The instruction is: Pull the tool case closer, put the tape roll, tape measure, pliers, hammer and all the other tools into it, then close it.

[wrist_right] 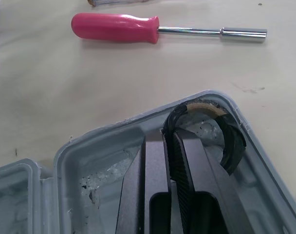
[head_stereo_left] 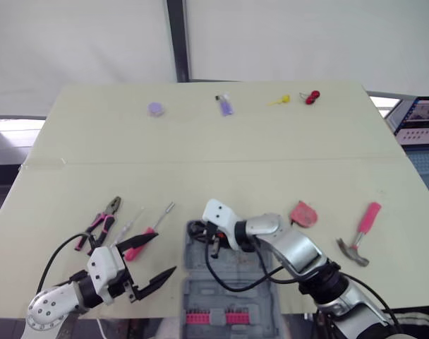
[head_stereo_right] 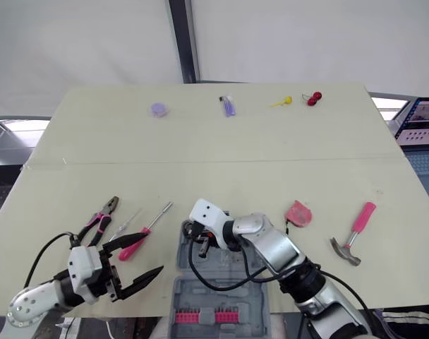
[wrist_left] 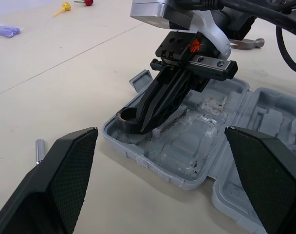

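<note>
1. My right claw is pressed together on the tape roll. It pinches the black band, and the ring curls round past the fingertips with a pale lining showing on the inside.
2. The tool case lies open under that claw. It is grey moulded plastic, scuffed white in places. The fingertips and the roll sit down in the far left corner pocket. A row of pink bits sits in the half nearer me.
3. My left claw is spread wide, hovering just off the case's left side.
4. A pink-handled driver lies just beyond the left claw, with the pliers further to its left.
5. Right of the right claw lies the pink tape measure, then the hammer further out.
6. The table is cream with a seam across it. Small purple, yellow and red items lie far beyond both claws.
7. Behind the table is a white wall with a dark upright strip.
</note>
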{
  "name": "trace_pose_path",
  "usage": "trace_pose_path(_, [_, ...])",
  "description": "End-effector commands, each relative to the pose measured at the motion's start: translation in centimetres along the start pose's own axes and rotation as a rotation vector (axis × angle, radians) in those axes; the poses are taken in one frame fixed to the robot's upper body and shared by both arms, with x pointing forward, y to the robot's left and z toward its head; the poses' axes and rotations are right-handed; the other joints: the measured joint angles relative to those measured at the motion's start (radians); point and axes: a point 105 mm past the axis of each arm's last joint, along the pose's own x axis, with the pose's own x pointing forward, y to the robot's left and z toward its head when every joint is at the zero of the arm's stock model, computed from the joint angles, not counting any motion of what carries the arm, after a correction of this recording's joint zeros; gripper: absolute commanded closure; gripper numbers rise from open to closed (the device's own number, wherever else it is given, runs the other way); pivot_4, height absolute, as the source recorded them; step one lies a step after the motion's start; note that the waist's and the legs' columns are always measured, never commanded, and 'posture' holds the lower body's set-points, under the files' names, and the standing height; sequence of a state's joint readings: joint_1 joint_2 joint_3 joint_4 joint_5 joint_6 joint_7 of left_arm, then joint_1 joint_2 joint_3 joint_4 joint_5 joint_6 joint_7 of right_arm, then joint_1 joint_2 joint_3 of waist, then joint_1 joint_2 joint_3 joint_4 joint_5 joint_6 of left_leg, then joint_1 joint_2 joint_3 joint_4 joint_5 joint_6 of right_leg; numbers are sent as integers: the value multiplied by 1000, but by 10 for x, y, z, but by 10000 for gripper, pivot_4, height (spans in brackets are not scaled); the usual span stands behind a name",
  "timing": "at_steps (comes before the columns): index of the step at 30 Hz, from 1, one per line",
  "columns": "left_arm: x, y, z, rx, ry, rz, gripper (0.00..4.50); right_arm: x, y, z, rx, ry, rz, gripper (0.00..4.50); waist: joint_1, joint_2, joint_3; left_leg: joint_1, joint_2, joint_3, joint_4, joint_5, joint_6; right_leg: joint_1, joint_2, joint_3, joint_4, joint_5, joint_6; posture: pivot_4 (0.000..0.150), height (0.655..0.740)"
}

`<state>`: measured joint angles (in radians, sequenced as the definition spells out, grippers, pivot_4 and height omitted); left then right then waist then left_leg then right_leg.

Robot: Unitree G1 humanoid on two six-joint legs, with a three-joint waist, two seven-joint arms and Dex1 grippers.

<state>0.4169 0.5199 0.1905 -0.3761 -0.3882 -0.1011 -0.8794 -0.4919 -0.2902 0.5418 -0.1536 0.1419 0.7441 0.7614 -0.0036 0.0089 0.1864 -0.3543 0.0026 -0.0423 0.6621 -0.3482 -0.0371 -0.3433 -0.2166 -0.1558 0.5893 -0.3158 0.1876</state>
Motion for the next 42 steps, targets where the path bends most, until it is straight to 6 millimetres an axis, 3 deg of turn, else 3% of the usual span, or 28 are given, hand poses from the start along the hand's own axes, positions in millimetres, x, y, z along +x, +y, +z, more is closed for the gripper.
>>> trace_pose_path(1, [-2, 0, 0, 15, -10, 9, 0, 1, 1, 11, -29, -38, -1, 43290, 0, 0, 0, 0, 0, 0, 0, 0, 0, 0, 0, 0, 0, 0, 0, 1500, 7400])
trace_pose_path(42, [10, 3, 4, 22, -38, 27, 0, 6, -4, 5, 1, -18, -17, 43290, 0, 0, 0, 0, 0, 0, 0, 0, 0, 0, 0, 0, 0, 0, 0, 1500, 7400])
